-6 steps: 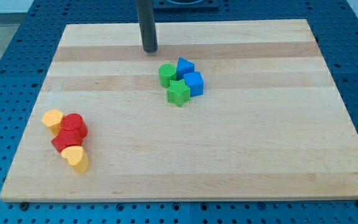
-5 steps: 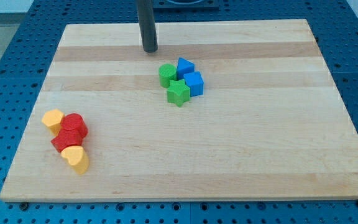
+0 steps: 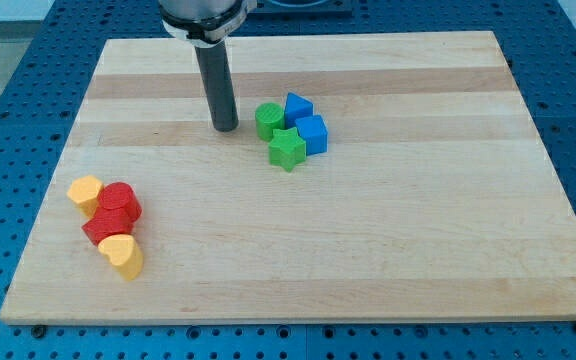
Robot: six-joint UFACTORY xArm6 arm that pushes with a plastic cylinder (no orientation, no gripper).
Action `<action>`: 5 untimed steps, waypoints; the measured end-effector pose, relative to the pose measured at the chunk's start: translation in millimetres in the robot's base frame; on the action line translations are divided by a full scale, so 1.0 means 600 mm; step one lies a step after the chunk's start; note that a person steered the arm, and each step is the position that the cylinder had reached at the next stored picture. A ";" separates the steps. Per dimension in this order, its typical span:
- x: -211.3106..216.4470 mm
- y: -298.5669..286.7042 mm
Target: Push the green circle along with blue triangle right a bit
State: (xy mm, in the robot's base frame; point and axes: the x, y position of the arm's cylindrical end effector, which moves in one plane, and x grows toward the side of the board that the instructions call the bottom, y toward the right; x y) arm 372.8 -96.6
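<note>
The green circle (image 3: 268,120) sits near the board's middle top, touching the blue triangle (image 3: 297,107) on its right. A green star (image 3: 287,149) lies just below the circle and a blue cube (image 3: 312,134) lies below the triangle, all in one tight cluster. My tip (image 3: 226,127) stands on the board to the left of the green circle, a small gap away, at about the same height in the view.
At the view's lower left, a cluster holds a yellow block (image 3: 85,192), two red blocks (image 3: 118,203) (image 3: 102,228) and a yellow heart (image 3: 122,254). The wooden board (image 3: 418,240) rests on a blue perforated table.
My tip has moved down the view and slightly left, from above the cluster to the left side of the green circle. The blocks have not moved.
</note>
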 end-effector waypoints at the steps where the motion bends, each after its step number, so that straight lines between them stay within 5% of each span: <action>1: 0.000 0.000; 5: 0.014 0.068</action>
